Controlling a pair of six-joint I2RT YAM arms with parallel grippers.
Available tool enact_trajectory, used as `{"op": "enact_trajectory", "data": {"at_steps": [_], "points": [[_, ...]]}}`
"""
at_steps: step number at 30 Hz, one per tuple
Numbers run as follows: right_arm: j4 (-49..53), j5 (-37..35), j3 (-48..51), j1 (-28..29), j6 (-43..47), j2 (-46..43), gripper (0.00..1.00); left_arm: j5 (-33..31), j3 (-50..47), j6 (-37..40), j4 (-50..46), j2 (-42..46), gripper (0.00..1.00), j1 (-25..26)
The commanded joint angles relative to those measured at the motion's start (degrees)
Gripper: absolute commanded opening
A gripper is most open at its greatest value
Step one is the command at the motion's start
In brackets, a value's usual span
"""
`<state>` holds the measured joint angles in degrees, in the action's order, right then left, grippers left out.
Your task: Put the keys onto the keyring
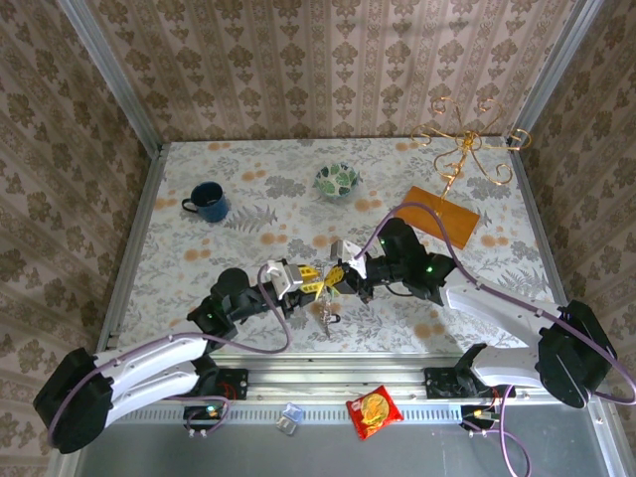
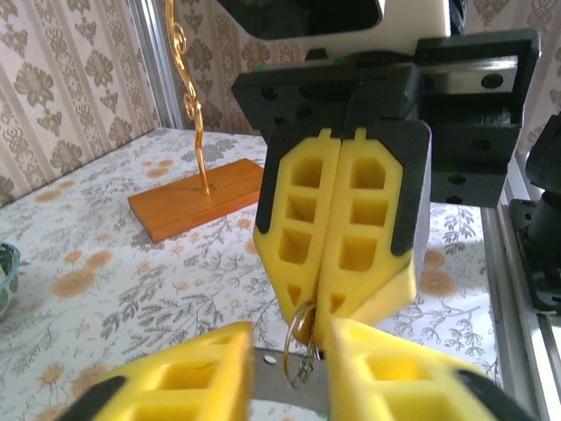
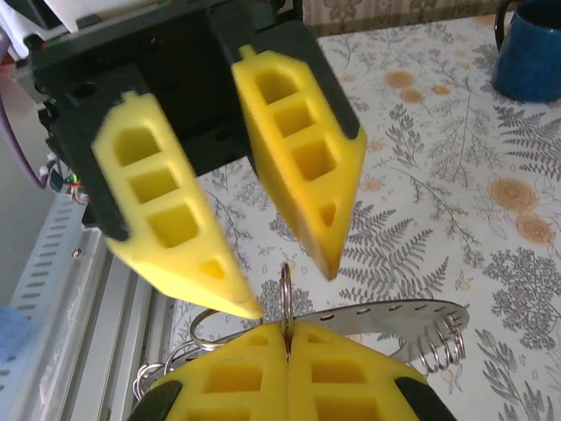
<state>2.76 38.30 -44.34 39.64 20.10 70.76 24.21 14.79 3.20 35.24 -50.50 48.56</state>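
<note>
Over the counter (image 1: 179, 258), seen from above, two arms meet at the middle, with the left gripper (image 1: 314, 279) and the right gripper (image 1: 338, 275) tip to tip. One bunch of keys (image 1: 326, 314) hangs just below them; whether it touches the cloth I cannot tell. Further back stand one blue mug (image 1: 207, 202), one patterned bowl (image 1: 338, 181) and one gold wire stand (image 1: 467, 149) on an orange wooden base (image 1: 442, 214). One red snack packet (image 1: 373, 412) lies by the near rail. A floral cloth covers the counter, and patterned wallpaper lines three sides

From the left wrist, its own two fingers (image 2: 175, 386) stand apart, with a flat silver piece (image 2: 280, 373) in the gap between them. Facing them, the right gripper's two fingers (image 2: 359, 219) are pressed together on the one keyring (image 2: 302, 326), which pokes out below their tips

From the right wrist, its own two fingers (image 3: 228, 377) are clamped on the thin keyring (image 3: 286, 294), which stands upright and edge-on between the left gripper's two parted fingers (image 3: 294, 149). The flat silver piece (image 3: 386, 317), with a coil spring at one end, lies just beyond
</note>
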Motion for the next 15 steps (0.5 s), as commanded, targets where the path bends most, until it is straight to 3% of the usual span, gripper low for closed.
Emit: {"op": "enact_trajectory", "data": {"at_steps": [1, 6, 15], "points": [[6.51, -1.04, -4.08, 0.18, 4.73, -0.3, 0.0, 0.15, 2.49, 3.05, -6.99, 2.36, 0.33, -0.23], [13.38, -2.92, -7.84, 0.66, 8.73, 0.81, 0.0, 0.84, 5.6, 6.88, -15.75, 3.05, 0.39, -0.79], [22.14, -7.06, -13.76, 2.95, 14.41, 3.71, 0.0, 3.77, 9.67, 10.6, -22.37, 1.54, 0.43, -1.84]]}}
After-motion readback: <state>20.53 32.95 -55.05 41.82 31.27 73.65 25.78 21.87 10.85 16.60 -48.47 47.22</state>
